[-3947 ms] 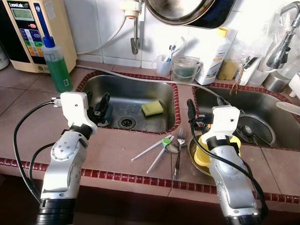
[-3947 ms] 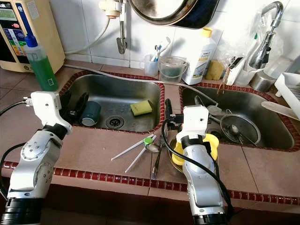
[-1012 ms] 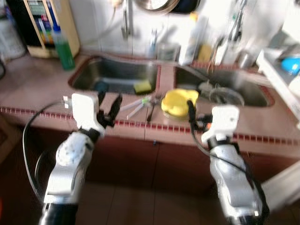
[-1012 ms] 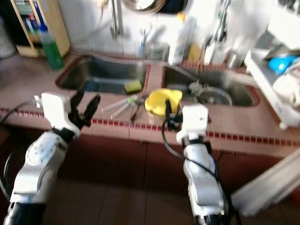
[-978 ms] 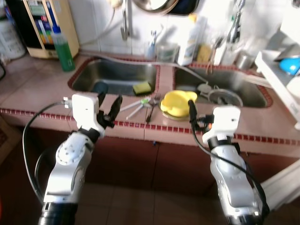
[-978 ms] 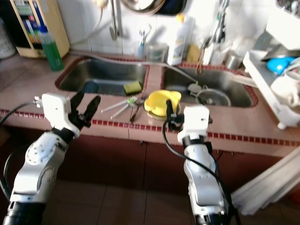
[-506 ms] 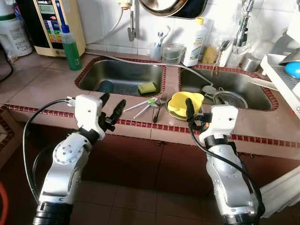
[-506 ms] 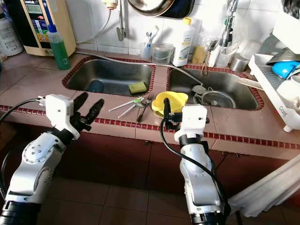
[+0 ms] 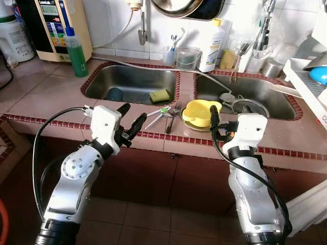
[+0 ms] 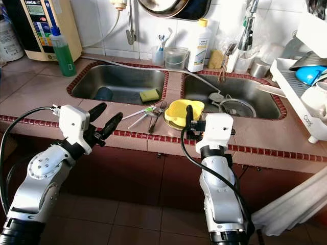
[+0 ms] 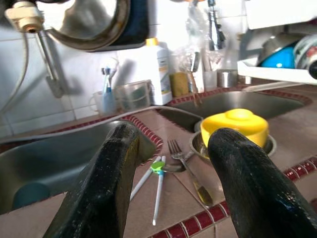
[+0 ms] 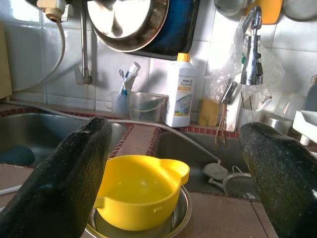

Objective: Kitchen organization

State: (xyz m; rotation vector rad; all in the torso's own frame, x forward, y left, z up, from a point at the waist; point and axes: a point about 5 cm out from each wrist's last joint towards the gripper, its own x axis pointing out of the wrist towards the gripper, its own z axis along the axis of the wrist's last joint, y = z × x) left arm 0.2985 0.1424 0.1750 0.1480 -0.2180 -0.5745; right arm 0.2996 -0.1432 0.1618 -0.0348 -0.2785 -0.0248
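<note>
A yellow bowl sits in a shallow metal dish on the tiled counter between two sinks. Beside it lie a fork, a spoon and two white sticks with green ends. A yellow sponge and a dark blue cup lie in the left sink. My left gripper hangs open in front of the counter's edge, short of the cutlery. My right gripper is open too, held before the counter and facing the yellow bowl. Both are empty.
A green soap bottle and a water machine stand at the back left. A white detergent bottle, cups and a tap line the back wall. A dish rack stands at the right. A pan hangs above.
The view has pulled back from the sinks, so the counter front and floor now show. In the last half second both grippers shifted slightly right; both stay open.
</note>
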